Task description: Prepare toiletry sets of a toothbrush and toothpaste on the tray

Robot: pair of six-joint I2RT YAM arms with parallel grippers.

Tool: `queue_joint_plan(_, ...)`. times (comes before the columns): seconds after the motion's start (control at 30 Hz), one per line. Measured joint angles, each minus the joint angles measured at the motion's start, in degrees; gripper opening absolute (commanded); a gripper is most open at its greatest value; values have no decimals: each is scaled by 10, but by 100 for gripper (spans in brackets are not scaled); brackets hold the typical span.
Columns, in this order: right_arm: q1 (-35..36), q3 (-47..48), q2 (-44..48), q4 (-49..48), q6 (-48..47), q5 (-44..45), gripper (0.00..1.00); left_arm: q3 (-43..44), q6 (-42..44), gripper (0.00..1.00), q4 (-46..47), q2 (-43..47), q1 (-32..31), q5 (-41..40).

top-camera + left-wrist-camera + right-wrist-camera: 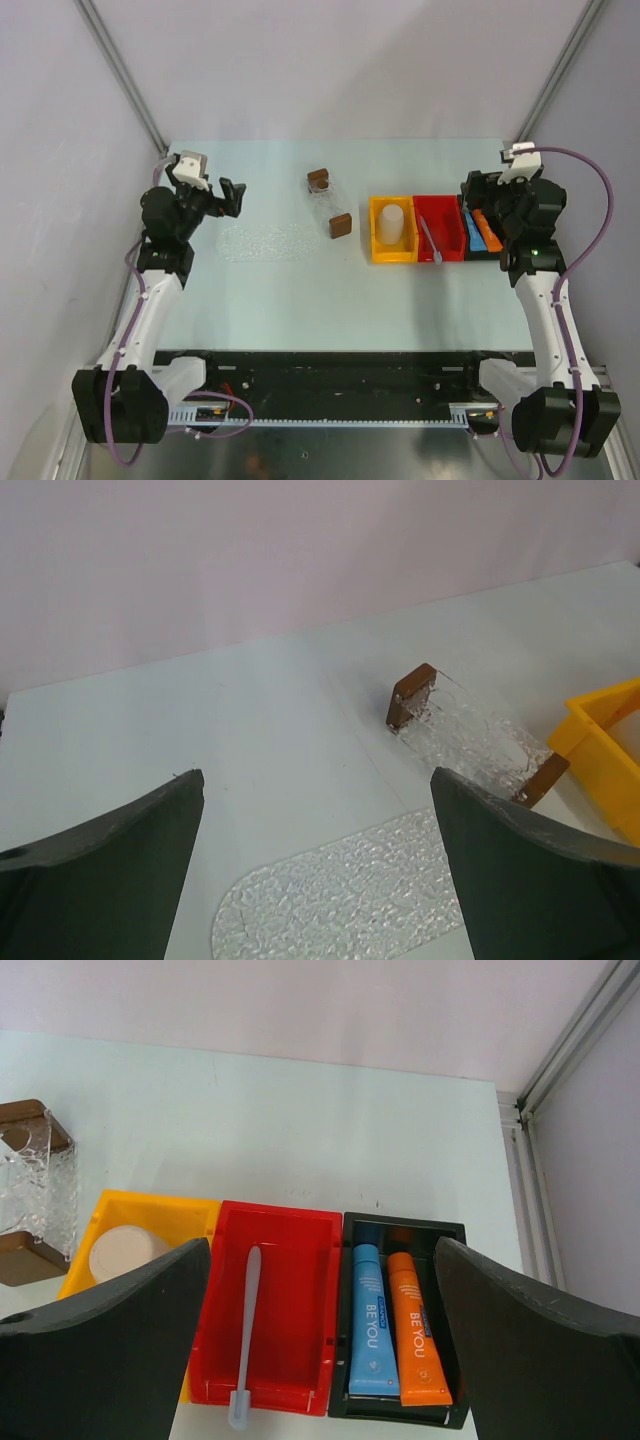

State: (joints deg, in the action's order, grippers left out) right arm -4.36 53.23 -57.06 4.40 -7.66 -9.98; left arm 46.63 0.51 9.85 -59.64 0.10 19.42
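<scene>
Right wrist shows my right gripper (320, 1260) spread wide over the right-edge bins (280, 1216), toothbrush (246, 1320) and toothpaste (392, 1325) sorted for picking; tray (328, 205) sits toward the far edge (unfilled), left gripper (318, 780) likewise released.

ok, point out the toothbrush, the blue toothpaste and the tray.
toothbrush (246, 1335), right wrist view, mid-handle.
blue toothpaste (369, 1325), right wrist view, middle of tube.
tray (470, 735), left wrist view, bare clear base.

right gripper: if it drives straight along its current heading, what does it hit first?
Probably the back wall behind the table; the right gripper points nearly level, well above the bins. Depth unclear.
</scene>
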Motion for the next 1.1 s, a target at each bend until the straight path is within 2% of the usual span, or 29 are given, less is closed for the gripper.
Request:
queue_joint_plan(0.53,0,0,-4,0,-2,0,100,4,21,100,-13,-20,-19,8)
queue_joint_plan(0.83,0,0,-19,0,-10,-7,100,116,69,100,-119,-145,-89,3)
queue_joint_plan(1.1,-1,0,-32,1,-14,-14,100,235,57,98,-185,-287,-129,5)
